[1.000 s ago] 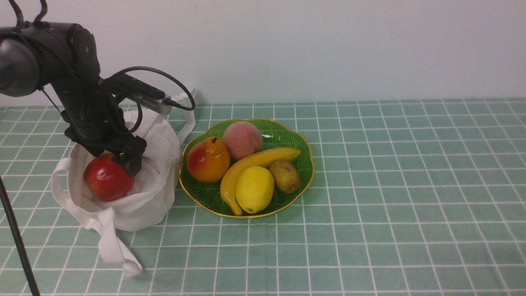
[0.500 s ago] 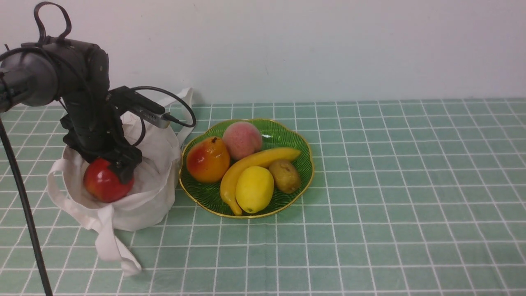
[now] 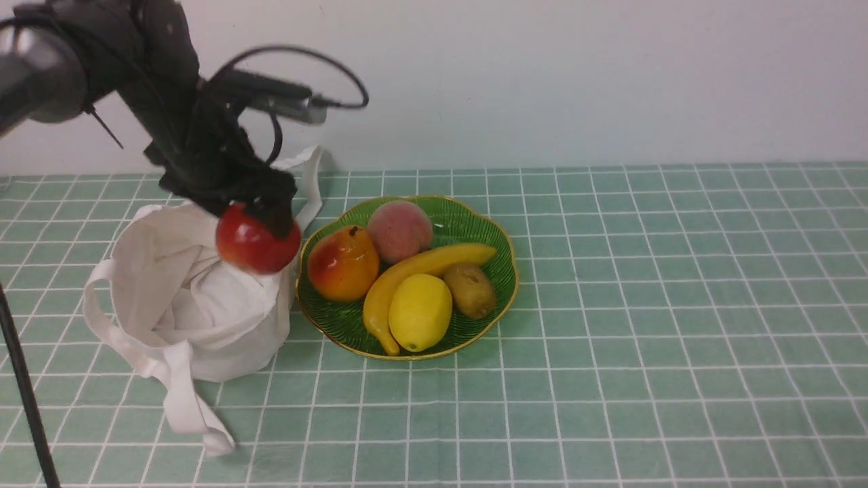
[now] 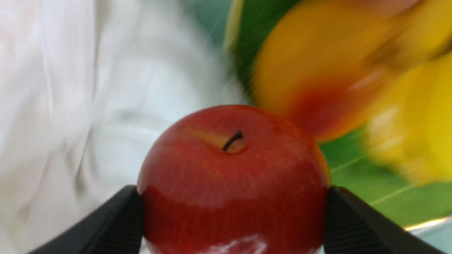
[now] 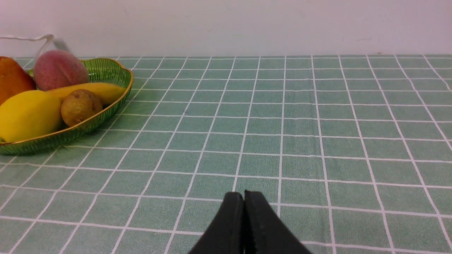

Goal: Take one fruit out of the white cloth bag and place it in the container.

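Left gripper (image 3: 262, 229) pinching red apple (image 3: 252, 248) at widest girth, aloft above white cloth bag (image 3: 196, 305) edge, beside green plate (image 3: 469, 224). Likely firm, glossy, slippery — hold across middle best. Right gripper (image 5: 243, 203) pressed together

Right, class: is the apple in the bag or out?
Out: the left hand holds the apple in the air over the cloth bag, not on the plate.
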Tool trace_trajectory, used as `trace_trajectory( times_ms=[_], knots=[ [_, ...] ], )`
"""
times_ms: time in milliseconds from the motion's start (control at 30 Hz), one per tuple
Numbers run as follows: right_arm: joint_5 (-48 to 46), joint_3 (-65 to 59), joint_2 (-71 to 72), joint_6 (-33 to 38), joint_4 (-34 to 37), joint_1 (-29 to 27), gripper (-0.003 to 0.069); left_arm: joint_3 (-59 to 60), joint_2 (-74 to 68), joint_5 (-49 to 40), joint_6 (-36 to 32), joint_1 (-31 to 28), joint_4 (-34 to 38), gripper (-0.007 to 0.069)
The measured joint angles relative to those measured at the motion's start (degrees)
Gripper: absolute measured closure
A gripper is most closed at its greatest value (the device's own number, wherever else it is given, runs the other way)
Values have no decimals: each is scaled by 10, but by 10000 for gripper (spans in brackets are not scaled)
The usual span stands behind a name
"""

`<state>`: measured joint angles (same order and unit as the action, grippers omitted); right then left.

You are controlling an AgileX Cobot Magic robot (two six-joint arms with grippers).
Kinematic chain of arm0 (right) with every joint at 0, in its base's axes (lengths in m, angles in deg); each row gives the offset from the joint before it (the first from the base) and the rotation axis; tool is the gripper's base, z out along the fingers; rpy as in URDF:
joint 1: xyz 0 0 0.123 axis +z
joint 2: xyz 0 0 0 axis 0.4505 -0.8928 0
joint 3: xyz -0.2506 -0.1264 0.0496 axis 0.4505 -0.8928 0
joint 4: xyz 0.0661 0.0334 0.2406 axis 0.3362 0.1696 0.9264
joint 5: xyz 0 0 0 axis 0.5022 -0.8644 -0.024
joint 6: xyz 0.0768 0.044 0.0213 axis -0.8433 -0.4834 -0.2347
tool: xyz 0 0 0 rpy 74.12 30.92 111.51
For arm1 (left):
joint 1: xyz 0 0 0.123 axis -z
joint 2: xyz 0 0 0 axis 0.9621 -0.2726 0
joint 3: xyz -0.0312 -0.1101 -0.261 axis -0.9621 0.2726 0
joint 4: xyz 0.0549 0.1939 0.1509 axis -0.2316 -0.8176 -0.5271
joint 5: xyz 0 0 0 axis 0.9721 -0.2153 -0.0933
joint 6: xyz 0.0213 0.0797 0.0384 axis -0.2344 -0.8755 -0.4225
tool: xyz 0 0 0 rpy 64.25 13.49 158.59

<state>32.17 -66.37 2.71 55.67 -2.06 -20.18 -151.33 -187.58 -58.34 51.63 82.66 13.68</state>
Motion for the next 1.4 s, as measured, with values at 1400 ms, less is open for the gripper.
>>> trace_trajectory(
  times_ms=[1400],
  knots=[
    [0,0,0,0,0,0,671,-121,-113,149,-41,138,143,-43]
  ],
)
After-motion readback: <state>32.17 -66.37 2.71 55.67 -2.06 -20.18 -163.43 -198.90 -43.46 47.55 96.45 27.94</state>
